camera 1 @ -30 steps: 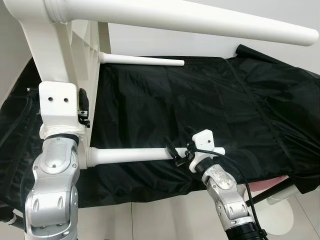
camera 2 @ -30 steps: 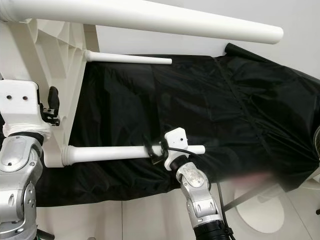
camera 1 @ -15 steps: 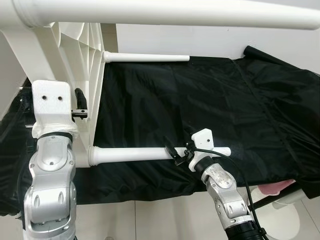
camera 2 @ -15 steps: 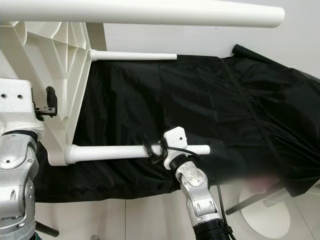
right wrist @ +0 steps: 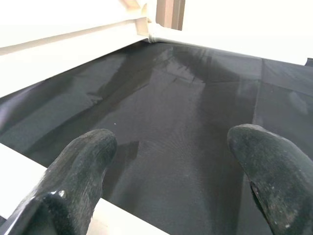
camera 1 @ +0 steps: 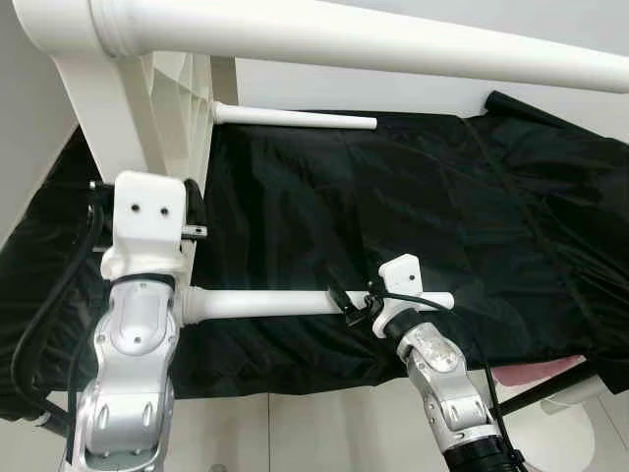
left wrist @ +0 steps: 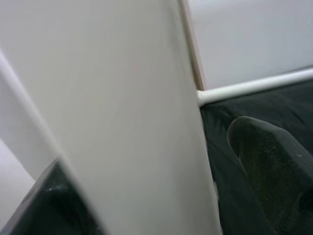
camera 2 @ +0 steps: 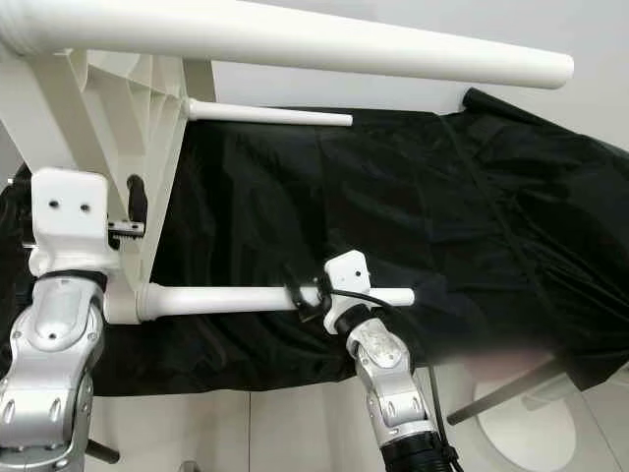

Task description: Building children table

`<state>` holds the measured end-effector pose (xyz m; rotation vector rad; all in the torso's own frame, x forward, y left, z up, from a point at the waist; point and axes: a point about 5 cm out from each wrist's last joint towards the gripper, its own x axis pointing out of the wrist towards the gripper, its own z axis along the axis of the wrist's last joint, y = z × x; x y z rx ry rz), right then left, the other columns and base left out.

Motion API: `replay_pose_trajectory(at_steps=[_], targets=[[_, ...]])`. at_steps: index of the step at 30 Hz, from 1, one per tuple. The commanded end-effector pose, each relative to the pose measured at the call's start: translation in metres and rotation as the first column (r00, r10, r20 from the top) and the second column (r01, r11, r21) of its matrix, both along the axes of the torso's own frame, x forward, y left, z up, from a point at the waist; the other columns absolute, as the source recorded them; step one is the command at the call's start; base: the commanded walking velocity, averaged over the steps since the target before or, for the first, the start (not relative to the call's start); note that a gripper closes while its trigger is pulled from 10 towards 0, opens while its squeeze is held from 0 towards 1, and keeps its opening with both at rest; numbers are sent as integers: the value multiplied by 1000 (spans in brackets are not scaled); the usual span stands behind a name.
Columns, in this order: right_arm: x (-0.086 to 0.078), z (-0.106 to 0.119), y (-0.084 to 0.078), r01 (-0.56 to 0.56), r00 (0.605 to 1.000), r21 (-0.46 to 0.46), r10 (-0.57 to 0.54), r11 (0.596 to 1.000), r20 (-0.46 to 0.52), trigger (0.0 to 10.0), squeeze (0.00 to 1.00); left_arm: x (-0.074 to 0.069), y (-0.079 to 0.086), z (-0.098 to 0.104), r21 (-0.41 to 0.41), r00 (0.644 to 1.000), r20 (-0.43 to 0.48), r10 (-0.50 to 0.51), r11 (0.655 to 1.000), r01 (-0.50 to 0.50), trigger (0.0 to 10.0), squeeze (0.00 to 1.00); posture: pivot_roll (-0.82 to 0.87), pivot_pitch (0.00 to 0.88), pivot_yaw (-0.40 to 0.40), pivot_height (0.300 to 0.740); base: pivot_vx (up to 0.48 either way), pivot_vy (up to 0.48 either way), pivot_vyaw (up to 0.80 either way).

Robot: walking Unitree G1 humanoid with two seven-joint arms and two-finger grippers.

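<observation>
Where the black sheet (camera 1: 413, 197) covers the surface in front of the robot, it serves as the reference for all positions below. The white children's table (camera 1: 147, 108) stands on its side at the left edge of the sheet, with its ribbed underside facing across the sheet and its legs projecting horizontally over it. The uppermost leg (camera 1: 393, 44) runs across the whole scene above the sheet, closest to the camera. The lower near leg (camera 1: 265, 303) extends over the front part of the sheet, just above the fabric. The far leg (camera 1: 295, 118) lies along the rear edge of the sheet.

The left gripper (camera 1: 192, 214) is at the left edge of the sheet, positioned against the edge of the tabletop panel; in the left wrist view one black finger (left wrist: 274, 166) shows on each side of the white panel, and whether the fingers are clamped on the panel cannot be determined. The right gripper (camera 1: 349, 303) is over the front part of the sheet, at the lower near leg towards its free end. In the right wrist view its fingers (right wrist: 78, 181) are spread apart, with one resting on the white leg.
</observation>
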<state>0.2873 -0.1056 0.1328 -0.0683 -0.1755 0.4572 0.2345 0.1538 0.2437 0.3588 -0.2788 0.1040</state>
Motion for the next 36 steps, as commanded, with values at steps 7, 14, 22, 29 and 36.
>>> replay_pose_trajectory(at_steps=[7,14,22,29,36], targets=[[1,-4,2,-22,1000,-5,22,1000,-10,10000,0,-19,11,-6,-48,1000,19,-13,999,14,10000,0,126,68,-28,740,0,0,0],[4,-3,6,-37,999,-6,37,999,-6,10000,0,-29,18,-15,14,999,31,40,999,-40,10000,0,136,65,-35,740,0,0,0],[5,-3,6,-50,999,-9,50,999,-6,10000,0,-48,16,-28,30,998,18,53,998,-54,10000,0,163,59,-47,740,0,0,0],[4,-6,12,-75,997,-11,75,997,-12,10000,0,-64,0,-46,-38,986,-43,-162,986,161,10000,0,180,42,-57,740,0,0,0],[7,-6,11,-77,997,-22,77,997,-5,10000,0,-71,-9,-72,-50,924,-171,-343,939,340,10000,0,175,38,-50,740,0,0,0]])
